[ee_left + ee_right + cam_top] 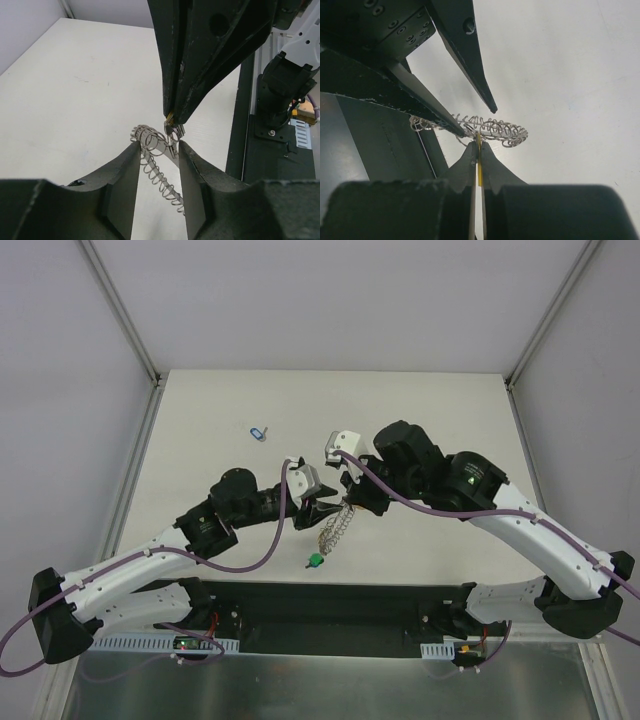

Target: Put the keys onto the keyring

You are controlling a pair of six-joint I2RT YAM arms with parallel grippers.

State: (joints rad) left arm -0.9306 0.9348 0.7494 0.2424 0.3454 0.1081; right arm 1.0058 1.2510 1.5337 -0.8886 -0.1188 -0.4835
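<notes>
The keyring [335,525], a silver ring of coiled wire, hangs tilted between the two grippers above mid-table. My left gripper [157,145] is open astride it. One finger touches the ring [495,130] and the other fingertip [491,106] stands clear above it. My right gripper [479,143] is shut on a yellow-tagged key [479,170], whose metal end [173,131] is pressed at the ring's rim. A green-tagged key [314,560] hangs from the front end of the ring. A blue-tagged key [259,432] lies farther back to the left.
The white table [450,410] is walled by grey panels on three sides. A black base strip [330,605] with the arm mounts runs along the near edge. Purple cables [270,540] loop off both arms.
</notes>
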